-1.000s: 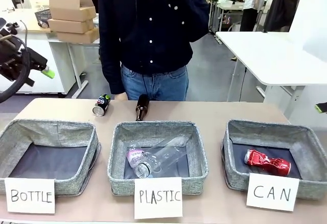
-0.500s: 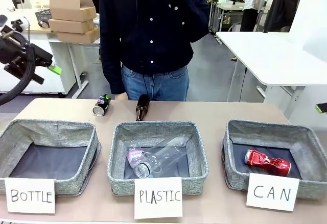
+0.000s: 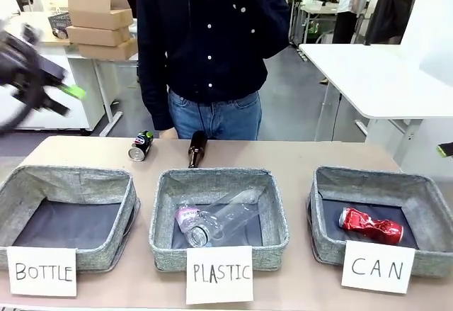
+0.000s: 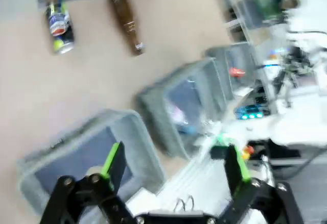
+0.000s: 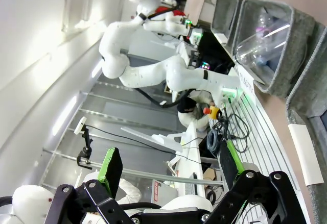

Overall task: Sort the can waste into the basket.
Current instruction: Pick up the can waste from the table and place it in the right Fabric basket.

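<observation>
**Ann:** Where are the cans?

**Ben:** Think of the table (image 3: 297,156) in the front view as a clock, with twelve at the person (image 3: 212,42). The red can (image 3: 370,225) is at about four, inside the CAN basket (image 3: 425,183); the dark can (image 3: 141,146) is at about eleven, out on the bare table, well apart from that basket.

**Ann:** Which way do they lie?

**Ben:** Both lie on their sides; the red can is squashed, and its long way runs from ten to four; the dark can runs from one to seven, with its silver end turned to seven; the brown bottle (image 3: 196,148) lies near it, at its three, long way about twelve to six.

**Ann:** And the grippers?

**Ben:** The left gripper (image 4: 173,155) has its fingers spread wide with nothing between them; so does the right gripper (image 5: 169,160).

**Ann:** What is hard to see?

**Ben:** The left wrist view is smeared, so the words on the dark can cannot be read; in the front view the left gripper is a blur at ten. The CAN basket's right side is cut off by the picture edge, and its card (image 3: 377,266) covers part of its near wall; the BOTTLE basket (image 3: 71,176) is cut off at its left side; the clear bottle (image 3: 219,220) in the PLASTIC basket (image 3: 164,212) hides some of that basket's floor.
</observation>
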Robot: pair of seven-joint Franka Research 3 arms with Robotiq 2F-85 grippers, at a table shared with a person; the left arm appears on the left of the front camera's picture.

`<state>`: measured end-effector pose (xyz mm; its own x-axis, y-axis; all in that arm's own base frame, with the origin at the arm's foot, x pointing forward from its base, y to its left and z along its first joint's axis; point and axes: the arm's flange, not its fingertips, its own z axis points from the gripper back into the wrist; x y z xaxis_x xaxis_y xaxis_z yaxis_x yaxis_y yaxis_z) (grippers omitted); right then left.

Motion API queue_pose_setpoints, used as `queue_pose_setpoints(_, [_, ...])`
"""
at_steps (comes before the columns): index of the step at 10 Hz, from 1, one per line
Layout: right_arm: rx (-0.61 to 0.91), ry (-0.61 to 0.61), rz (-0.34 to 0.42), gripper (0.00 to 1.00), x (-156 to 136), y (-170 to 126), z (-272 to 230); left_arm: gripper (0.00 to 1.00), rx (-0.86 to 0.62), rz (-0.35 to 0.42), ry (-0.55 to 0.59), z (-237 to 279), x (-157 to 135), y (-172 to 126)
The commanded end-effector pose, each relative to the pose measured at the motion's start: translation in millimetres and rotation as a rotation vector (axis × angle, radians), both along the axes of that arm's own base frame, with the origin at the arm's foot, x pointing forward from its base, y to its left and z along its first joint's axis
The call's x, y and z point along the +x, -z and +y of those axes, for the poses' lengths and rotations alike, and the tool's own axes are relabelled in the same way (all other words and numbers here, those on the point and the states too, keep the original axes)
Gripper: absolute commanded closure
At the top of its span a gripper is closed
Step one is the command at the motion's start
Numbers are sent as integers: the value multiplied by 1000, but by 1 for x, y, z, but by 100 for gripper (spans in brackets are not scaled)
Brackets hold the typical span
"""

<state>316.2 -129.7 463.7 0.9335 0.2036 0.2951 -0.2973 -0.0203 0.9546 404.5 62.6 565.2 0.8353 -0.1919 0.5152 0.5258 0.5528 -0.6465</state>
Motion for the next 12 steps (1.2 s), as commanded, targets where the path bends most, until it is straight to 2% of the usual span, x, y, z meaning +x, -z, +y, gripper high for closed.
queue_pose_setpoints(1, [-6, -10, -18, 0, -1, -1, -3, 0, -547, -375, 442, 137, -124, -55])
queue_pose_setpoints(2, [-6, -10, -18, 0, -1, -1, -3, 0, -712, -612, 531, 177, -172, -39])
queue_pose_setpoints(3, [-6, -10, -18, 0, -1, -1, -3, 0, -822, -742, 574, 192, -197, -16])
queue_pose_setpoints(4, [-6, -10, -18, 0, -1, -1, -3, 0, -943, -765, 471, 203, -199, -2])
queue_pose_setpoints(5, [-6, -10, -18, 0, -1, -1, -3, 0, -1014, -644, 209, 207, -185, 3])
queue_pose_setpoints(6, [-6, -10, -18, 0, -1, -1, -3, 0, -417, -545, 173, 186, -235, -29])
queue_pose_setpoints(12, [-6, -10, -18, 0, -1, -1, -3, 0, -417, -545, 173, 186, -235, -29])
